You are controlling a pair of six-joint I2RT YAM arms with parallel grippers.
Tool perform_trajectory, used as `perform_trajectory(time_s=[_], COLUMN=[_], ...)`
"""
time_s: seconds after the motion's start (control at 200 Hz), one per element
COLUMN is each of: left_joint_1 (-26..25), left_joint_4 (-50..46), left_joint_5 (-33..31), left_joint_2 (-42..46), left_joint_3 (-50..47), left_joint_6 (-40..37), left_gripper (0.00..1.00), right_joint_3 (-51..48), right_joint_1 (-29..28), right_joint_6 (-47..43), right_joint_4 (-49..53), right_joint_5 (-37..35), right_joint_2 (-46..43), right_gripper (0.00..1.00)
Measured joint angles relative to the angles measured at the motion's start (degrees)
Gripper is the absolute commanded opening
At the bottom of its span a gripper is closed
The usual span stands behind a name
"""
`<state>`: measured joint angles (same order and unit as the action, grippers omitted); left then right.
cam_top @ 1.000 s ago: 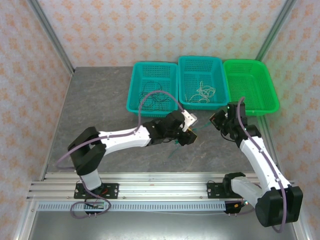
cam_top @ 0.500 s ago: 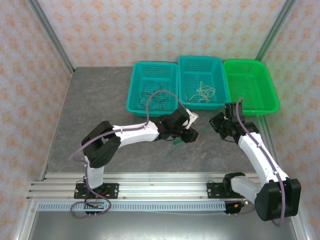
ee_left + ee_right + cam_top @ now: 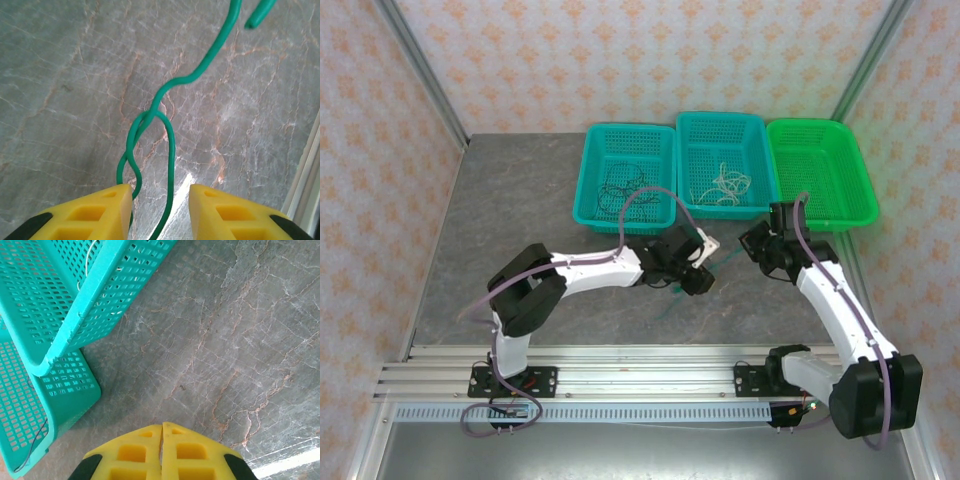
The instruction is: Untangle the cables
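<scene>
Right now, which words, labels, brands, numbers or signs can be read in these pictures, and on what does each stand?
None. No readable text stands on the thin green cable, the left teal plastic mesh basket, the middle teal basket, the bright green basket or the grey marbled table.

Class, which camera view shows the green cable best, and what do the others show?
The left wrist view: the green cable is close up, its twisted loop clear just ahead of the left gripper's parted fingers. The top external view gives a faint green thread beside that gripper.
</scene>
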<state>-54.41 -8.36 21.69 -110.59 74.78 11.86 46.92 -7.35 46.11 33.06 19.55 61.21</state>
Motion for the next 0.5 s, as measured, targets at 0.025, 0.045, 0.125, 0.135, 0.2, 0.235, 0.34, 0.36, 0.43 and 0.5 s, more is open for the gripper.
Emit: perform_trajectory(time_s=[0.025,0.045,0.125,0.135,0.2,0.235,0.34,0.36,0.43,0.5], left_joint_1=[-0.1,-0.3,-0.8,-0.9,-1.4,-1.8,-2.4,-2.5,-2.6,-2.6], left_joint_4=[-0.1,-0.2,-1.1,-1.2,-1.6,-1.6,-1.7,-1.7,-1.2,0.8], left_joint_5=[-0.1,-0.2,-1.4,-1.5,-3.0,-3.8,-6.1,-6.4,-7.3,-7.4], left_joint_2=[-0.7,-1.2,-3.5,-3.8,-4.9,-5.1,-5.1,-5.1,-5.0,-4.2], left_joint_3=[0.3,0.6,2.0,2.1,2.6,2.7,2.7,2.7,2.3,0.5], left_joint_6=[-0.3,-0.5,-1.6,-1.7,-2.8,-3.2,-4.0,-4.3,-4.4,-4.0], left_gripper=[0.35,0.33,0.30,0.29,0.23,0.20,0.05,0.01,0.00,0.00], right_joint_3=[0.0,0.0,0.0,0.0,0.0,0.0,0.0,0.0,0.0,0.0], right_joint_1=[0.0,0.0,0.0,0.0,0.0,0.0,0.0,0.0,0.0,0.0], right_joint_6=[0.1,0.3,0.6,0.7,0.9,0.9,1.3,1.5,1.7,1.9], right_joint_4=[0.0,0.0,0.0,0.0,0.3,0.4,0.4,0.4,0.4,0.5], right_joint_5=[0.0,0.0,-0.1,-0.2,-0.4,-0.5,-0.7,-0.7,-1.0,-1.6], right_joint_2=[0.1,0.1,0.1,0.1,0.1,0.1,0.0,0.0,0.0,0.0], right_gripper=[0.00,0.00,0.00,0.00,0.00,0.00,0.00,0.00,0.00,0.00])
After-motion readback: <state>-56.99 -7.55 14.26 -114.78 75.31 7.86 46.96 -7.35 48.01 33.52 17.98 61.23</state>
